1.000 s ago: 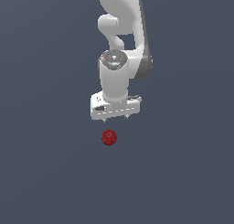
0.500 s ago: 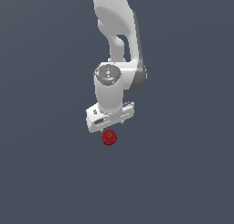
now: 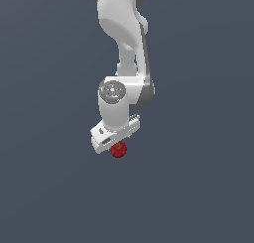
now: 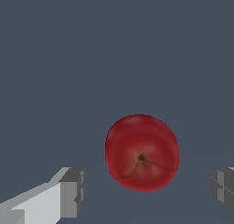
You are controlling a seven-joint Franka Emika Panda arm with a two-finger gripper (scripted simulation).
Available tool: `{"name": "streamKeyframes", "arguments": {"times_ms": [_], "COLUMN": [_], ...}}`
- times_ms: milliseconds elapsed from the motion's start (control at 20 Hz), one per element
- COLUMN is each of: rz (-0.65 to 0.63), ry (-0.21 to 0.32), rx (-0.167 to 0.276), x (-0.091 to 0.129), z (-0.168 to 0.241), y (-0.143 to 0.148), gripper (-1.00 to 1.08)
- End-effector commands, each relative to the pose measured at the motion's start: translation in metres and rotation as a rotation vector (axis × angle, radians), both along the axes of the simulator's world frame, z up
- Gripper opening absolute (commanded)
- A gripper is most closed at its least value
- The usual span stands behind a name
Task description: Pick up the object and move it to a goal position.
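Note:
The object is a small dark-red apple-like fruit (image 3: 118, 150) with a dimpled top, resting on the grey floor. In the wrist view the fruit (image 4: 142, 152) lies between my two fingers, closer to neither by much and touching neither. My white gripper (image 3: 115, 147) is directly over it and partly hides it in the exterior view. The gripper (image 4: 148, 193) is open: one fingertip (image 4: 73, 192) stands apart on one side of the fruit and the other fingertip (image 4: 223, 185) on the opposite side. The hand is turned at an angle in the exterior view.
A flat dark grey-blue floor (image 3: 198, 187) fills both views. The white arm (image 3: 121, 33) rises from the gripper to the top edge of the exterior view. No other objects or edges show.
The arm has come down and turned its hand. The gripper, earlier above the fruit with a gap, now straddles it and partly covers it. The fruit has not moved.

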State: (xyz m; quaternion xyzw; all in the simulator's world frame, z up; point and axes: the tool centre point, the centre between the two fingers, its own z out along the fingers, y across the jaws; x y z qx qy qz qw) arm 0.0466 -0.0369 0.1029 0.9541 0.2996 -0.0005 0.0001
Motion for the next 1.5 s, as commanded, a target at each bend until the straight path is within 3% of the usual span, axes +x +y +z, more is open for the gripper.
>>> {"name": "streamKeyframes", "arguments": {"times_ms": [0,500,1250,1300,1450], "rz": [0.027,0.046,0.050,0.050,0.050], "ry": [-0.001,0.000,-0.001,-0.001,-0.001], "rx": [0.000,0.001,0.001,0.001,0.001], "x": [0.002,0.003,0.004,0.004,0.004], "z": [-0.003,-0.010,-0.057,-0.057,-0.057], "y": [-0.002,-0.004,-0.004,-0.004,-0.004], "gripper": [1.00,1.00,1.00,-1.00,-1.00]}}
